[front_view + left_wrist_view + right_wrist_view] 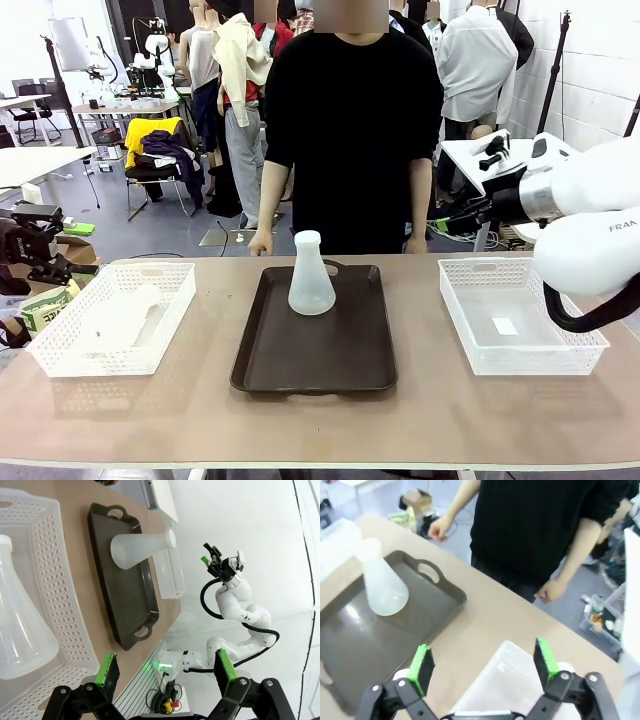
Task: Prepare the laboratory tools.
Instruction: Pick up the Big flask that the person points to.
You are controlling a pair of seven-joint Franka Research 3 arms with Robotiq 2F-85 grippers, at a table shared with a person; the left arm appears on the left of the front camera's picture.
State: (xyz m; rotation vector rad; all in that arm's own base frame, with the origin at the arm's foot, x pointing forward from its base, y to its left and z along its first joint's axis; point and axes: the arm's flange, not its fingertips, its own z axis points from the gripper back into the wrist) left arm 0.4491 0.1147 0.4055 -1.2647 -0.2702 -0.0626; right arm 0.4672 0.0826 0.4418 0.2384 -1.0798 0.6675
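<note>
One frosted-white conical flask [311, 275] stands upright on the dark brown tray [340, 355] at the table's middle; it also shows in the left wrist view [140, 550] and the right wrist view [380, 582]. A second flask [20, 630] lies on its side in the left white mesh basket [65, 595], faint in the front view [120, 320]. My left gripper [166, 669] is open, off the table's left end [48, 240], beside that basket. My right gripper [483, 664] is open above the right basket [505, 680], holding nothing.
A person in black stands at the far edge, hands [440, 527] [550, 590] near the table rim. The right basket [515, 310] holds a small white slip. Bare tabletop [320, 420] runs along the near edge.
</note>
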